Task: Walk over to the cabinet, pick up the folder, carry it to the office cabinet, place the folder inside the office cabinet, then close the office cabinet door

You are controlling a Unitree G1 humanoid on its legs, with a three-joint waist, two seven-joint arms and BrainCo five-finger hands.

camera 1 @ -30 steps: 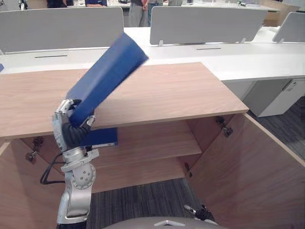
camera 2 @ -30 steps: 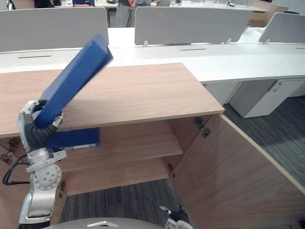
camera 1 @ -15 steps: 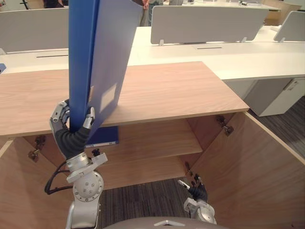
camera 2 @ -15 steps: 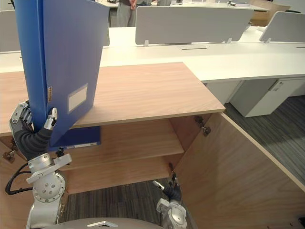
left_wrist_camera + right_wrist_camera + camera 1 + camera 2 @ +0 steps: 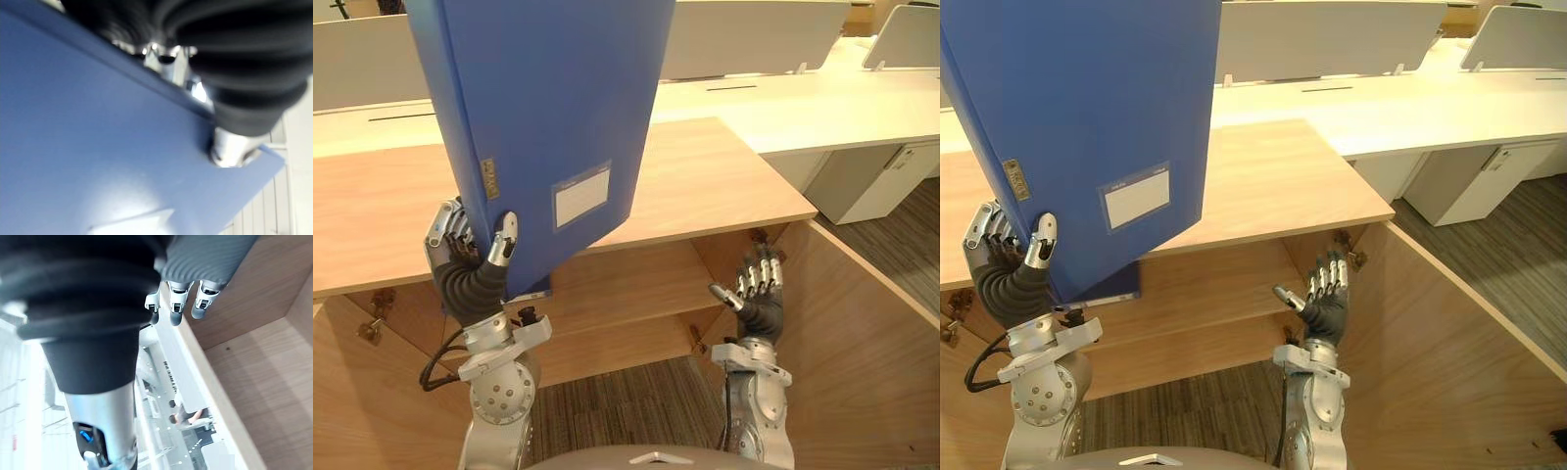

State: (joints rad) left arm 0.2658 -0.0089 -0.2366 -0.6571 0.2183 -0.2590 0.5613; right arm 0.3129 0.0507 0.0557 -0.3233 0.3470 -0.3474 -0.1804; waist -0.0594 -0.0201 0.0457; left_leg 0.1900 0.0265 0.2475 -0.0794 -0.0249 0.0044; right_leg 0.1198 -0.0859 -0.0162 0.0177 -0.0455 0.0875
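Left eye view: the left hand [image 5: 470, 257] gripped the blue folder [image 5: 548, 117] at the lower corner by its spine, thumb on the front cover and fingers curled behind. The folder stood nearly upright, lifted above the top of the office cabinet [image 5: 724, 186]. Held that high, it probably had room to be turned before going down into the open compartment. The right hand [image 5: 754, 294] was raised in front of that compartment, near the open door [image 5: 862, 352], with its fingers straight and spread and holding nothing. It was well apart from the folder, likely ready to steady the free edge.

Right eye view: the folder's bottom corner hung just above the shelf [image 5: 1224, 279], where another blue item [image 5: 1121, 292] lay. The shelf space to the right of it looked free for the folder.

Left wrist view: the folder's cover ran right up against the hand, with the thumb [image 5: 230, 147] pressed onto it, so the grip looked firm.

Right wrist view: the fingers [image 5: 176, 303] were extended with nothing in them, and the cabinet's wooden inside showed beyond.
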